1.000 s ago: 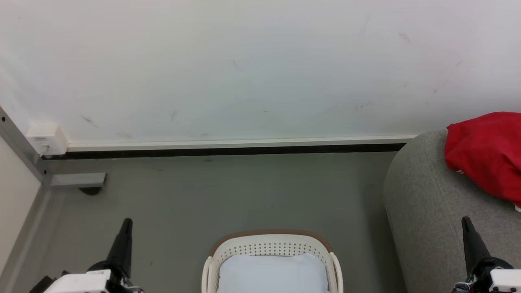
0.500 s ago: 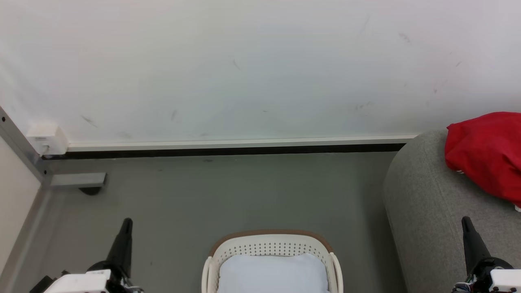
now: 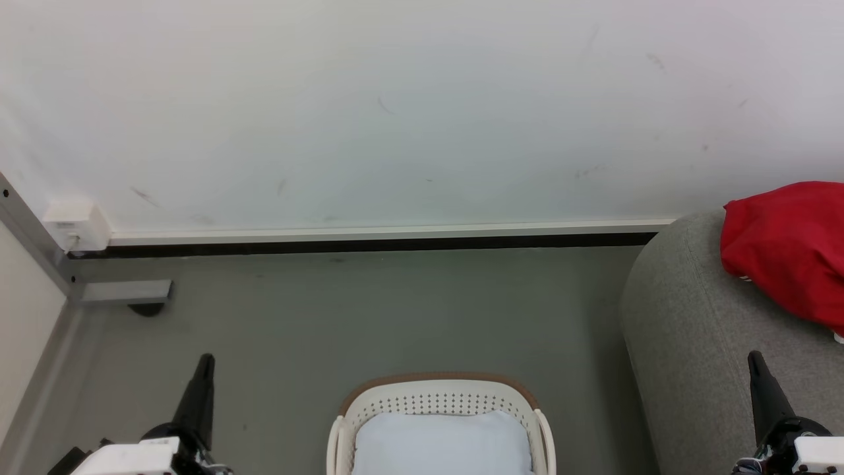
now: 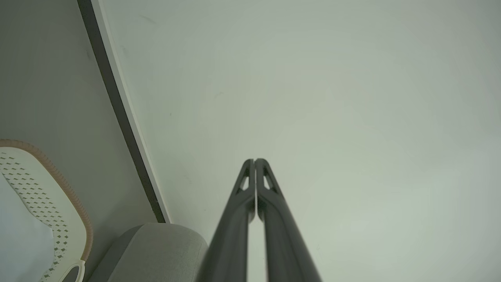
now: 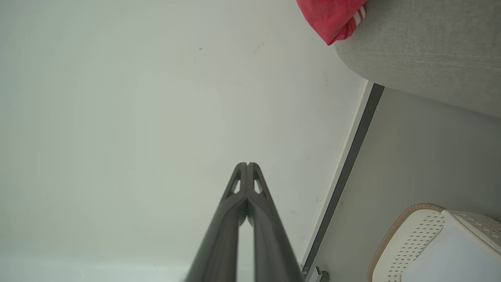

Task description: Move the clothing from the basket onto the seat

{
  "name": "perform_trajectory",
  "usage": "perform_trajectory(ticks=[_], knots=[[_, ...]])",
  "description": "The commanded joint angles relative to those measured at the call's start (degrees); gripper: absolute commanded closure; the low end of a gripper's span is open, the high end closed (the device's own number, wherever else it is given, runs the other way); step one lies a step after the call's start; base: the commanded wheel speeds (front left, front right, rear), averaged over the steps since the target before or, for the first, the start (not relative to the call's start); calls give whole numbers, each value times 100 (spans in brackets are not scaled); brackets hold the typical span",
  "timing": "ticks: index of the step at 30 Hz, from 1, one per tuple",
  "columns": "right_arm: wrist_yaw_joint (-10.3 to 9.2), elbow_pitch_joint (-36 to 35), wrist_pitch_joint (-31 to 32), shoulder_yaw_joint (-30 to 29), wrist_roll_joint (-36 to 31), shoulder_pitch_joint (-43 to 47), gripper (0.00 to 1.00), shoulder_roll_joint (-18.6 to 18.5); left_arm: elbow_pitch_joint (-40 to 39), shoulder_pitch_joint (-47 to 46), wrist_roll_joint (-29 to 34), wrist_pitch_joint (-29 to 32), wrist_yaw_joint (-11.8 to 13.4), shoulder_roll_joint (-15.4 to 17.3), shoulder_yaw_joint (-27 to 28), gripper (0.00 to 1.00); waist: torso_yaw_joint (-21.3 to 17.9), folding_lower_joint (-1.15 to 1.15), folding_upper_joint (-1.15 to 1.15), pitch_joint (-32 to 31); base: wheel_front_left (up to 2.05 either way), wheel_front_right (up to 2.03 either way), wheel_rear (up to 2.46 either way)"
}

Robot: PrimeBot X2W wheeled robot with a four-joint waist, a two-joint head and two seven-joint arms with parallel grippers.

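The red clothing (image 3: 788, 254) lies bunched on the grey seat (image 3: 699, 343) at the right edge of the head view; a striped cuff of the clothing (image 5: 332, 17) shows in the right wrist view. The white basket (image 3: 435, 394) with its brown rim stands on the floor at bottom centre, a pale pad (image 3: 442, 442) inside it. My left gripper (image 3: 206, 361) is shut and empty at the lower left, well left of the basket. My right gripper (image 3: 753, 359) is shut and empty in front of the seat. In both wrist views the fingertips (image 4: 255, 161) (image 5: 247, 165) touch.
A white wall (image 3: 395, 112) with a dark skirting strip (image 3: 369, 245) runs behind the grey floor (image 3: 369, 316). A grey metal post foot (image 3: 125, 291) and a small white box (image 3: 76, 224) sit at the far left corner.
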Motion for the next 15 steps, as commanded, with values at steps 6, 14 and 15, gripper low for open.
perform_trajectory(ticks=[6, 14, 15], knots=[[-13, -26, 20, -21, 7, -68, 100, -41, -19, -51, -78, 23, -29, 9, 13, 100, 0, 0, 0, 0, 0, 0, 0], [-13, -26, 21, -21, 7, -68, 100, -41, -19, -50, -78, 23, -29, 9, 13, 100, 0, 0, 0, 0, 0, 0, 0], [-12, -26, 21, -21, 8, -68, 100, -41, -19, -50, -78, 23, -29, 9, 13, 100, 0, 0, 0, 0, 0, 0, 0]])
